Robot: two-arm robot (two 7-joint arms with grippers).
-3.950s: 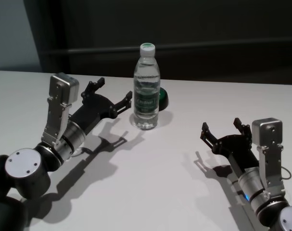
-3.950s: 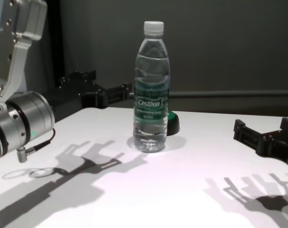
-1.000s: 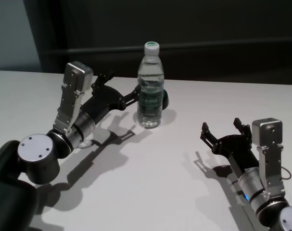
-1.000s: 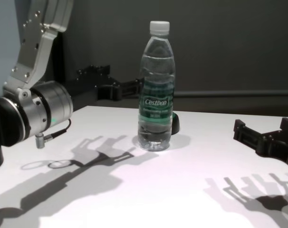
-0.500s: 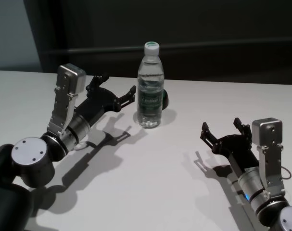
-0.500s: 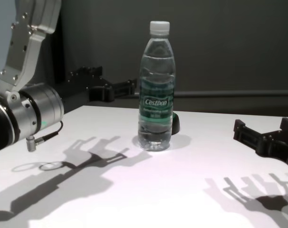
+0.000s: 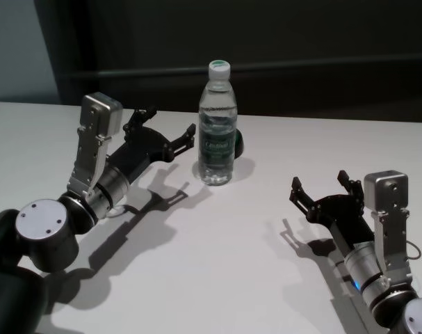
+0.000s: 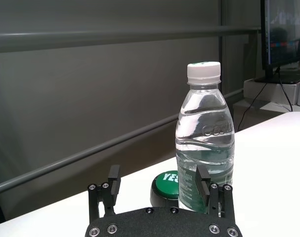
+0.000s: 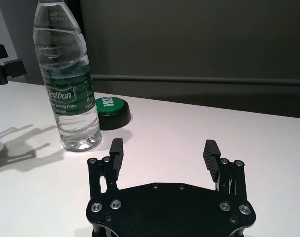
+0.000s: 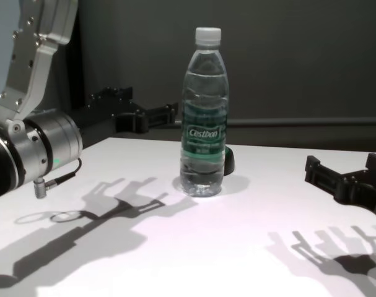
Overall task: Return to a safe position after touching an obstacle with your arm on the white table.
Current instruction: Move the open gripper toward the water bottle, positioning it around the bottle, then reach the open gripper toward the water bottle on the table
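Beside the upright bottle (image 7: pixel 217 124) mid-table (image 7: pixel 211 278), left gripper (image 7: pixel 170 132), fingers spread and empty, is holding still; right gripper (image 7: pixel 322 188) parked, also spread.

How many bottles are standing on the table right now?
1. The water bottle stands upright toward the white table's far edge, just right of the open left pincer, with a green button behind it.

Upright water bottle (image 7: pixel 217 125) just beside left gripper (image 7: pixel 167 131); open tabletop (image 7: pixel 231 236) elsewhere.
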